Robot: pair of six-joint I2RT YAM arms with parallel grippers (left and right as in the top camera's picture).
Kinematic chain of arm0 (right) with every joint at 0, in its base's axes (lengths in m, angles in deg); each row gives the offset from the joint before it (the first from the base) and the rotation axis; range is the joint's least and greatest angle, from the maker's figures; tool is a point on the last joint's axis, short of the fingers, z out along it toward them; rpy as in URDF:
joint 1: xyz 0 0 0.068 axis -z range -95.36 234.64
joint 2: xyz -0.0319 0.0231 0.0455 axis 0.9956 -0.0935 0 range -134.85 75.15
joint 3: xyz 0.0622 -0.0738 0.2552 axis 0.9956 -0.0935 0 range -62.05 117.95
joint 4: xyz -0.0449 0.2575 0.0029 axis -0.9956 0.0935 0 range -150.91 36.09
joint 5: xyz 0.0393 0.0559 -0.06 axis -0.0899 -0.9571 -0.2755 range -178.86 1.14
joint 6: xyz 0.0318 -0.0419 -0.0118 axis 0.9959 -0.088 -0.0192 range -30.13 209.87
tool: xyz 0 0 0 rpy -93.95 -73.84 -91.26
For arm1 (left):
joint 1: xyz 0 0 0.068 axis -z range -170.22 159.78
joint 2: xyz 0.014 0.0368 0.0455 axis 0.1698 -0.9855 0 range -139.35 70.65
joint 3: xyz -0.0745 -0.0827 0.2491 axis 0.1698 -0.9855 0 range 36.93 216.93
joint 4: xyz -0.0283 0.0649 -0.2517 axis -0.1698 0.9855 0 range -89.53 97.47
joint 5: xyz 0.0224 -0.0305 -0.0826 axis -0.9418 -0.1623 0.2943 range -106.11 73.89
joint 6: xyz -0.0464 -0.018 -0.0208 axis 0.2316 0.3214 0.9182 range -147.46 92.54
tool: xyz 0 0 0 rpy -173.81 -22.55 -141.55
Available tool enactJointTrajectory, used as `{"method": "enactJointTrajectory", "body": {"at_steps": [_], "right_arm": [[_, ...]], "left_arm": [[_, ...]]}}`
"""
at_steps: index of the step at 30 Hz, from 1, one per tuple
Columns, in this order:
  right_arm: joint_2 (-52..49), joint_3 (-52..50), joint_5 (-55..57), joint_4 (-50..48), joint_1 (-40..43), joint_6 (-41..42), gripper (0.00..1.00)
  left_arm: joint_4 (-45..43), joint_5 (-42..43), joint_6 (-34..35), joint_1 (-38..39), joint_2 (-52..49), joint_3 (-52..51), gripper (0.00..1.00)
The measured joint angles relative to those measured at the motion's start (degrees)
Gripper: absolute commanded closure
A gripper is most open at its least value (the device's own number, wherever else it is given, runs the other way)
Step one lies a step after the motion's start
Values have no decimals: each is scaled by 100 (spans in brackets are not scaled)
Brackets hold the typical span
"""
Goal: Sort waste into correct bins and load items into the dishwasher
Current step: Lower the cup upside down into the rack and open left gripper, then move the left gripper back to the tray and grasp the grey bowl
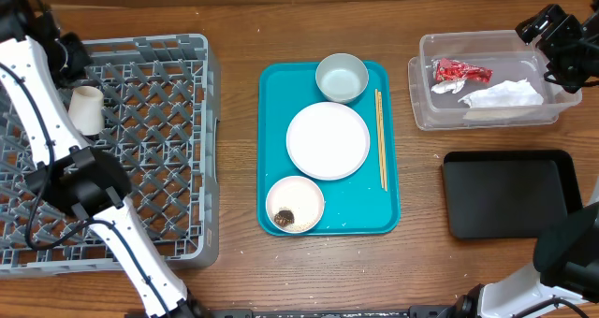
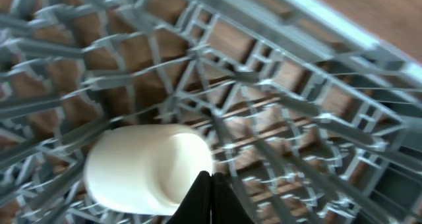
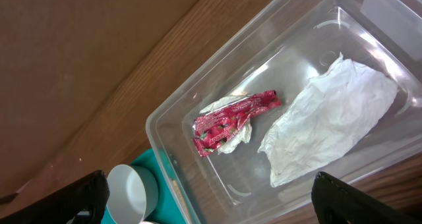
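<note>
A small, smooth white cup [image 1: 86, 108] is noted lying on its side in the grey dish rack [image 1: 150, 51]. The left gripper [image 2: 211, 201] is closed on nothing beside it. The right gripper [image 3: 214, 201] is spread wide.

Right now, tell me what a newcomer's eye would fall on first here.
The bright teal tray at centre catches the eye first, with a white plate in its middle. To its right, a red wrapper and white napkin lie in the clear tub; at far left a white cup lies in the grey rack.
</note>
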Motion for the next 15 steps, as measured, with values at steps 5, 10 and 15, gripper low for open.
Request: {"method": "enactJointTrajectory", "body": {"at_steps": [5,10,15], "right_arm": [[0,0,0,-2,2,0,0],[0,0,0,-2,0,0,0],[-2,0,-2,-4,0,0,0]], "left_arm": [[39,-199,33,-72,-33,-184,96],[46,-208,28,-74,-35,-208,96],[0,-136,-15,-111,-35,-391,96]]}}
